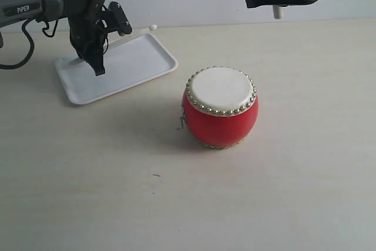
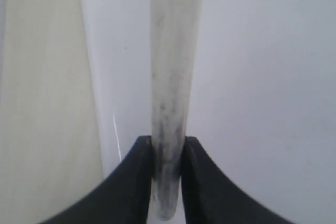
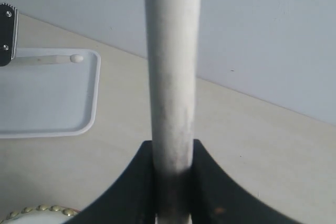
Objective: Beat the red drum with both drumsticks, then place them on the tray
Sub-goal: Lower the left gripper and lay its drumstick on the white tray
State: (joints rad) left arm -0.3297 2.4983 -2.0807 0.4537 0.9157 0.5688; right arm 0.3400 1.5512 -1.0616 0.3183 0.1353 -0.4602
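Since my left tool (image 2: 168, 148) clamps one drumstick (image 2: 172, 66) low along the tray (image 1: 141, 60), my right tool (image 3: 172, 150), clamping the second drumstick (image 3: 172, 51), is farther from the tray.

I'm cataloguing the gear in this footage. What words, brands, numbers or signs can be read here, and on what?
"PiPER": pale lettering on the grey link of the left arm.
Nothing else reads as text. The red drum, tray, left drumstick and right drumstick carry none. The dark smudges on the sticks are not lettering.
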